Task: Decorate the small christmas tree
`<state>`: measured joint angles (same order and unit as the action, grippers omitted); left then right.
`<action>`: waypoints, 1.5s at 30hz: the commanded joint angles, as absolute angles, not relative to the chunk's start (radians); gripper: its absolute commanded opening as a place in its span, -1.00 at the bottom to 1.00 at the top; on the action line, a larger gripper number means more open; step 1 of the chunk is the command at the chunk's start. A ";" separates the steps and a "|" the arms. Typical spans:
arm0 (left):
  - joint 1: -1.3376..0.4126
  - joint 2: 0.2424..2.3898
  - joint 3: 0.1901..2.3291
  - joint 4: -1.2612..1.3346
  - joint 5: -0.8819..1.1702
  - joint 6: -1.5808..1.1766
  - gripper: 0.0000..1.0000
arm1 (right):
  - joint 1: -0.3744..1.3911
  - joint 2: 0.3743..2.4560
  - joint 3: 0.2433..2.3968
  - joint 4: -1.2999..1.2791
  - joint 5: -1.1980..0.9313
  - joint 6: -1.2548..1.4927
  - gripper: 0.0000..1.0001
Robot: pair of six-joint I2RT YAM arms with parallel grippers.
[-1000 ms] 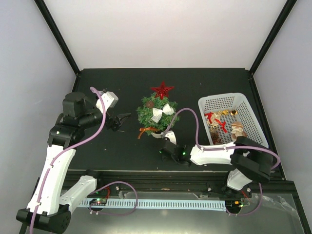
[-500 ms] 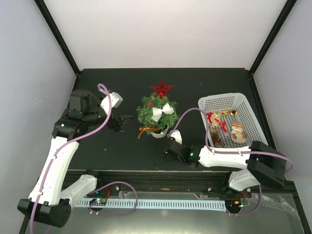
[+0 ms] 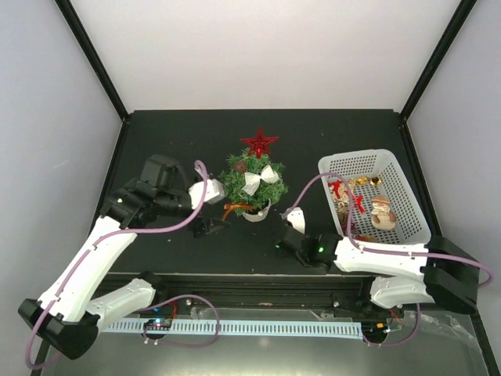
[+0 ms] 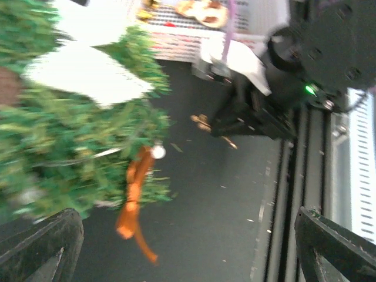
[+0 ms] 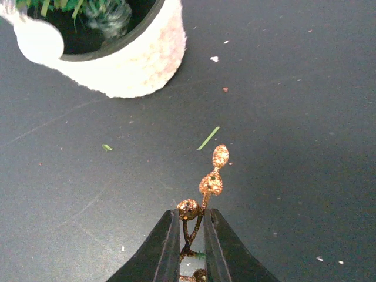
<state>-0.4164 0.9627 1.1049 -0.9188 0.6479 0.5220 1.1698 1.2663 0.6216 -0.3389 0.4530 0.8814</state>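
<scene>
The small christmas tree (image 3: pixel 252 182) stands in its cream-white pot (image 3: pixel 258 213) mid-table, with a red star (image 3: pixel 259 143), a white bow (image 3: pixel 261 178) and an orange ribbon (image 3: pixel 232 208). My left gripper (image 3: pixel 210 227) is raised at the tree's front left. In the left wrist view it (image 4: pixel 187 230) is wide open and empty, with the blurred tree (image 4: pixel 70 141) and orange ribbon (image 4: pixel 132 205) close ahead. My right gripper (image 3: pixel 282 245) is in front of the pot, to its right. In the right wrist view it (image 5: pixel 191 226) is shut on a gold glitter berry sprig (image 5: pixel 210 182), just above the table and short of the pot (image 5: pixel 126 61).
A white lattice basket (image 3: pixel 360 155) at the right holds red and gold ornaments and a snowman figure (image 3: pixel 381 211). The right arm lies along the table's front edge. A metal rail (image 4: pixel 305 176) runs along that edge. Loose green needles (image 5: pixel 208 138) lie on the black table.
My left arm has swung right and nearer, from left of the tree to its front left. My right gripper has slid a little right and back with the sprig.
</scene>
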 commanded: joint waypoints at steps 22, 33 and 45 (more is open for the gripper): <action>-0.736 1.273 1.080 -0.874 0.572 0.621 0.93 | 1.118 1.123 0.550 -0.372 0.511 0.922 -0.69; -0.743 1.342 1.055 -0.798 0.385 0.619 0.92 | 1.104 1.107 0.533 -0.350 0.503 0.918 -0.68; -0.724 1.287 0.995 -0.746 0.278 0.607 0.93 | 1.100 1.104 0.517 -0.339 0.497 0.918 -0.68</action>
<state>-0.7383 1.3209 1.0138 -0.7818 0.3294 0.6174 1.1076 1.1149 0.5293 -0.3641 0.4873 0.9043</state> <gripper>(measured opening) 0.963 0.158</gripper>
